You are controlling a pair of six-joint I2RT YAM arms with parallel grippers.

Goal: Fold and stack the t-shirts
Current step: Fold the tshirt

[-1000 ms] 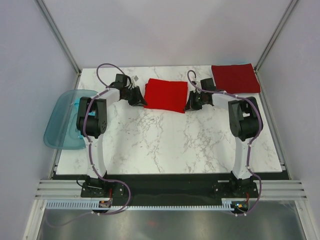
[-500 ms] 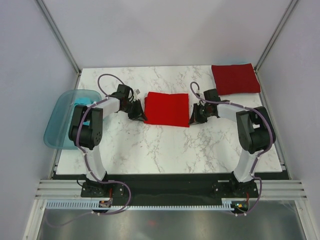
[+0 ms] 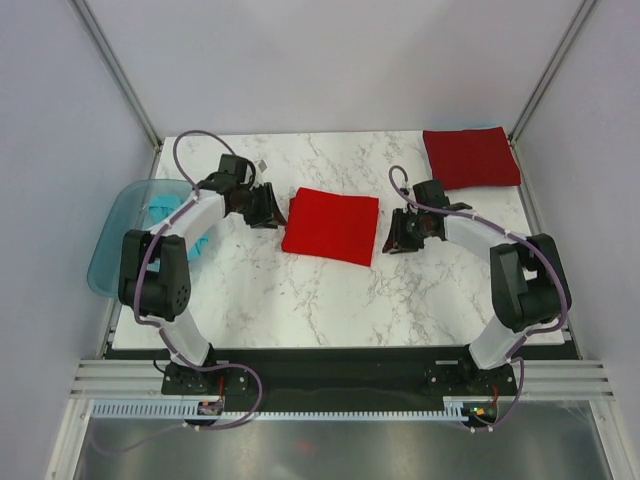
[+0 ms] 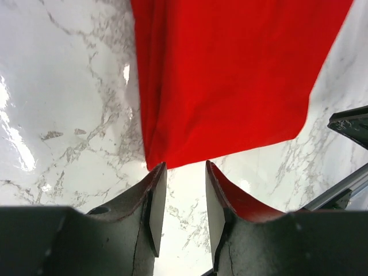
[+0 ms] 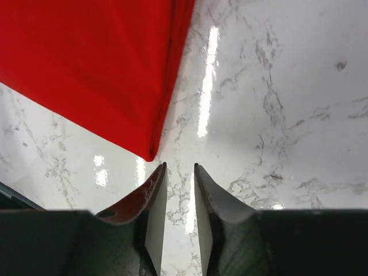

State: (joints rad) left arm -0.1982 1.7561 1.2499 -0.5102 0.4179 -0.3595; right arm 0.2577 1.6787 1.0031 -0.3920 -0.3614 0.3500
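A folded bright red t-shirt point(image 3: 331, 225) lies flat in the middle of the marble table. It fills the top of the left wrist view point(image 4: 224, 75) and the upper left of the right wrist view point(image 5: 98, 69). A folded dark red t-shirt point(image 3: 470, 157) lies at the back right corner. My left gripper point(image 3: 268, 208) is open and empty just off the bright shirt's left edge; its tips point(image 4: 183, 172) sit at the shirt's corner. My right gripper point(image 3: 393, 236) is open and empty just off the shirt's right edge point(image 5: 179, 169).
A translucent teal bin point(image 3: 125, 240) hangs off the table's left edge, with something light blue inside. White marble table point(image 3: 330, 300) extends in front of the shirt. Metal frame posts point(image 3: 115, 75) stand at the back corners.
The bright red shirt has come forward and now lies slightly turned. Both grippers have let go of its side edges and stand just off them; both arms have swung outward.
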